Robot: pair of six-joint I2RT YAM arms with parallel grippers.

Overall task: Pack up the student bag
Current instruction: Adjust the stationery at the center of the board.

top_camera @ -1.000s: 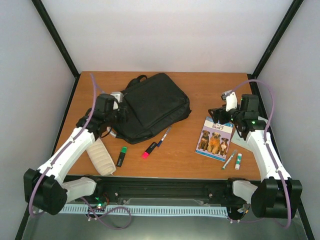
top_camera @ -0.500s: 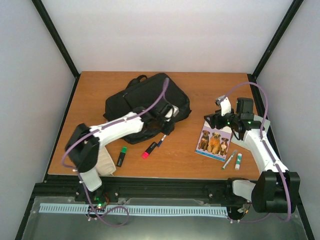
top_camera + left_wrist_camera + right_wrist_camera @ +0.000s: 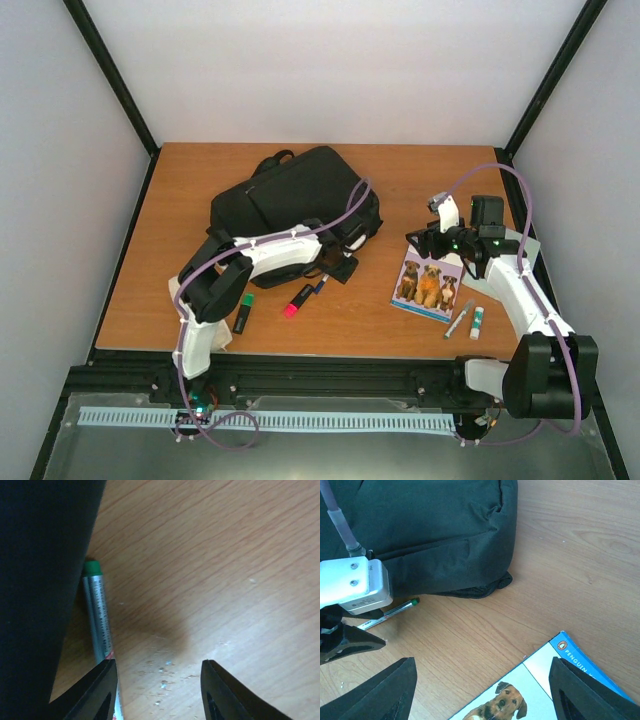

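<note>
Both jaws gape empty: left by a pen (image 3: 98, 617) beside the student bag (image 3: 35, 580), right over a book (image 3: 535, 685).

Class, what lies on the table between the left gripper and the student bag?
A silver green-tipped pen, lying along the edge of the student bag, beside the left gripper; the left wrist view shows it.
</note>
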